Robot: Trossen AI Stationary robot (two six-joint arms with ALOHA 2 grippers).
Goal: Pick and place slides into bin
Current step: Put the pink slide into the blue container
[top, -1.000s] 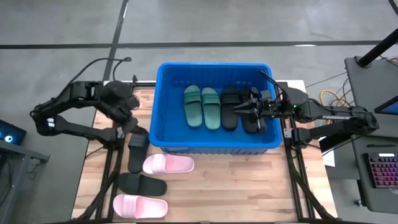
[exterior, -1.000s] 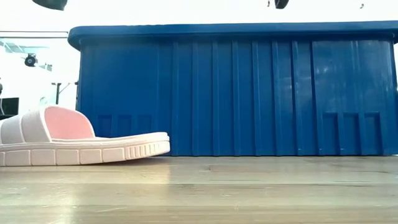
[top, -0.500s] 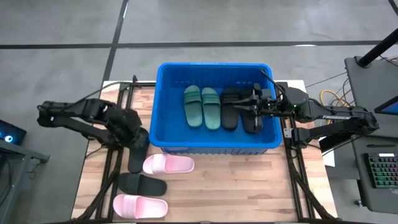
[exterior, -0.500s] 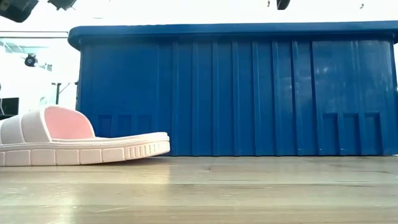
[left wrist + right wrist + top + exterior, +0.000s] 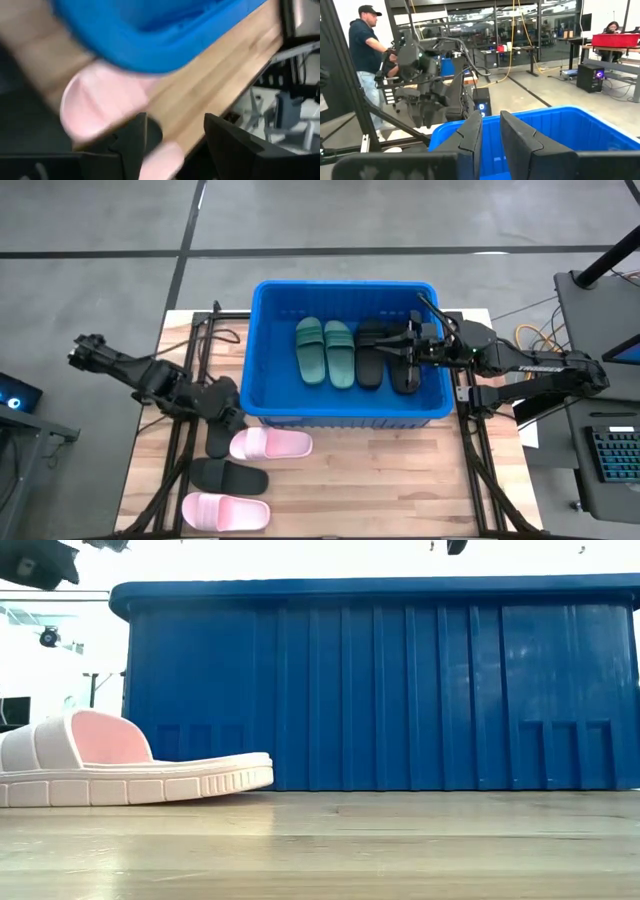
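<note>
L pincer [image 5: 228, 412], lower left of frame: fingers spread, grasping nothing, hanging over black slide [image 5: 221, 431] by bin [image 5: 262, 350] corner. Advice: centre on strap, descend square. L arm stretching low from far left. R pincer [image 5: 392, 351], right-centre: fingers nearly closed, apparently empty, hovering over black pair [image 5: 370, 360] inside bin, arm level.

A bright blue bin [image 5: 262, 350] with ribbed walls is seen on a pale wood-grain table [image 5: 400, 480]. Two dark green slides [image 5: 324, 352] and two black slides [image 5: 385, 356] are contained in it. Two pale pink slides [image 5: 270, 444] and two black ones [image 5: 228, 476] are laid outside.
</note>
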